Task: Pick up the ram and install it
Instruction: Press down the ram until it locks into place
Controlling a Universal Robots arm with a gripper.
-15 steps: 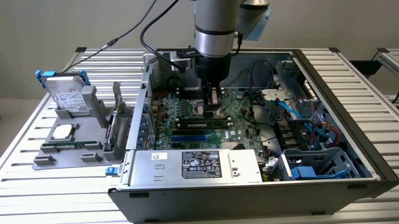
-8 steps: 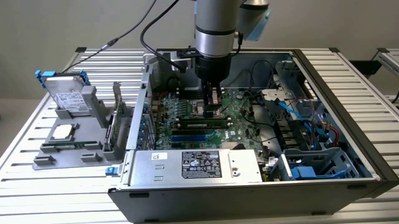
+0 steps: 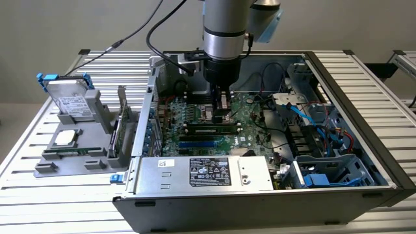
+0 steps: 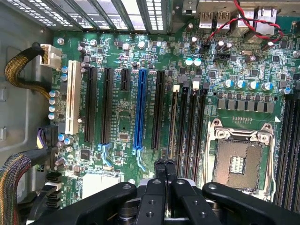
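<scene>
One ram [image 3: 211, 129] sits in a slot on the board [image 3: 195, 114], right under the gripper [image 4: 165, 165]. Fingers are pressed together, holding nothing. Pushing crooked could bend the ram or leave it loose.
</scene>
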